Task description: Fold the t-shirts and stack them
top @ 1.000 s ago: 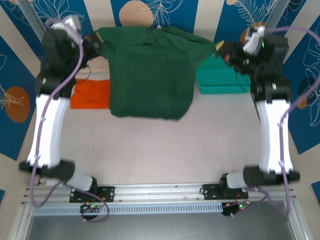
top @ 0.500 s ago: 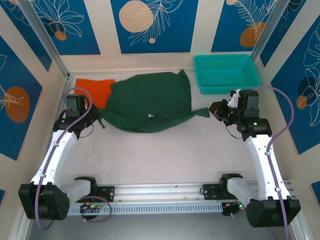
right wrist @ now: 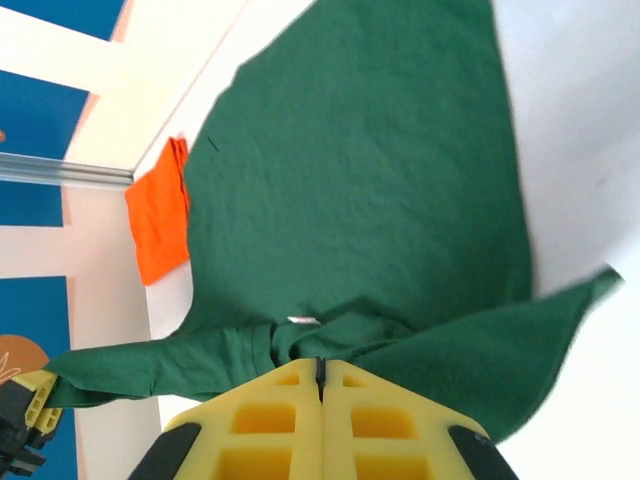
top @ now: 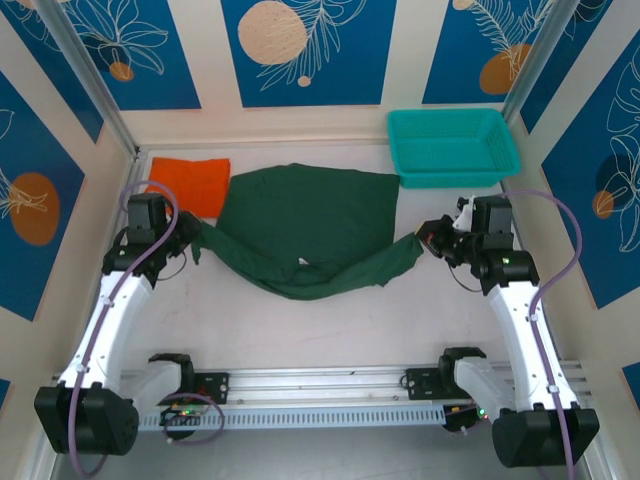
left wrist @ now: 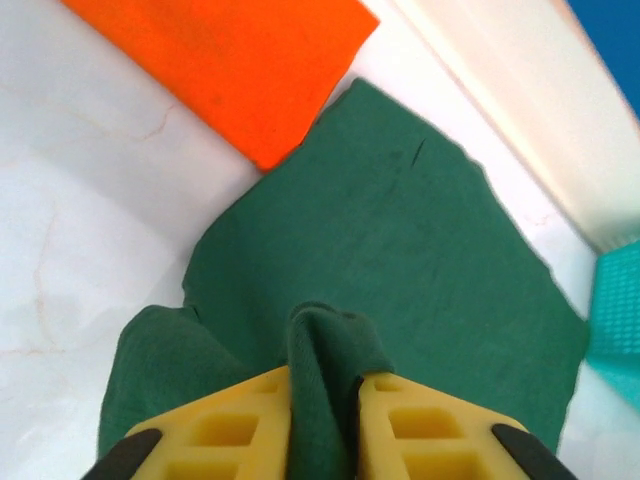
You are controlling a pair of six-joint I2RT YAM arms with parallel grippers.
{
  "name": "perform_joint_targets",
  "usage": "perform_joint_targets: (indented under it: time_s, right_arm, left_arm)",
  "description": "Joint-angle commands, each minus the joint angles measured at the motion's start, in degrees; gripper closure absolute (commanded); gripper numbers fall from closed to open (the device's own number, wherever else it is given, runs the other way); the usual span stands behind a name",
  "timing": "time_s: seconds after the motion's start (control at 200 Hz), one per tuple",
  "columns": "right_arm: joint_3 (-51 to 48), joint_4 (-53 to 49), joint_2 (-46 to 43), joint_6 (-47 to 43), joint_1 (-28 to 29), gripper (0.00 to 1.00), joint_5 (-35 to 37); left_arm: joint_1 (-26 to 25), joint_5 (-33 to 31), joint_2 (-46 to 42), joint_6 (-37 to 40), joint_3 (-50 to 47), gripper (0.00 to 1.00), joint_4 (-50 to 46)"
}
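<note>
L jaws & R jaws near-closed, pinching green tee (top: pixel 300 210) corners; pull evenly taut, lay flat beside orange tee (top: pixel 190 185).

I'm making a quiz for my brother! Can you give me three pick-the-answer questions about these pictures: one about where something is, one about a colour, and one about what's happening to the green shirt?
1. Where is the orange t-shirt?
A) on the floor
B) hanging on the wall
C) flat at the far left of the table

2. What colour is the basket?
A) teal
B) red
C) yellow

3. What is happening to the green t-shirt?
A) it is folded small
B) the left gripper and the right gripper each pinch one end
C) it lies untouched

Answers: 1 C, it lies flat by the far-left wall. 2 A, its mesh walls are teal. 3 B, the cloth stretches out from each gripper's fingertips.
</note>
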Motion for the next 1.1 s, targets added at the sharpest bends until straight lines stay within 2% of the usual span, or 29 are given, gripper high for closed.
perform_joint_targets:
  time_s: [0.0,0.06,0.12,0.195,0.28,0.38,0.525,0.655,0.805,0.93,1.095]
  right_arm:
    - [-4.1,-6.7,-5.0,2.6,0.3,1.00,-1.4]
    - [-6.1,-11.2,-7.3,4.5,0.3,1.00,0.0]
    - [-6.9,-17.1,-7.9,5.8,-0.1,1.00,2.6]
    - [-7.5,-21.2,-7.1,5.9,-0.2,1.00,3.7]
    - [-8.9,-22.1,-6.1,5.8,-0.2,1.00,3.1]
    - [-10.3,-22.6,-4.8,5.7,0.1,1.00,3.2]
    - [-11.5,-22.5,-4.3,5.2,0.8,1.00,3.7]
    - [-11.4,-21.7,-4.3,5.4,1.5,1.00,3.4]
    - [-11.2,-20.5,-4.1,6.3,3.3,1.00,3.7]
    - [-10.8,-19.9,-3.9,6.8,4.5,1.00,3.6]
    - [-10.1,-19.6,-3.8,6.9,5.2,1.00,3.7]
  left_arm:
    - [0.3,-5.2,-2.8,-3.2,-1.1,0.75,-10.4]
    - [0.3,-9.2,-3.8,-4.8,-0.9,0.60,-15.8]
    - [0.2,-11.3,-4.3,-5.5,-0.6,0.53,-19.5]
    - [-0.8,-11.0,-4.7,-6.4,-0.5,0.50,-21.0]
    - [-3.4,-6.5,-4.4,-8.5,-1.7,0.50,-19.0]
    - [-10.3,-1.5,-2.4,-15.1,-4.4,0.50,-15.0]
    - [-25.0,-0.5,5.6,-25.2,-4.5,0.50,-8.8]
    - [-31.8,1.4,15.2,-33.4,-2.4,0.48,-4.1]
    - [-33.9,0.7,23.7,-38.7,0.3,0.45,0.2]
    - [-33.9,-1.7,27.9,-39.1,2.8,0.44,0.9]
    - [-33.5,0.8,34.8,-37.5,5.6,0.42,2.8]
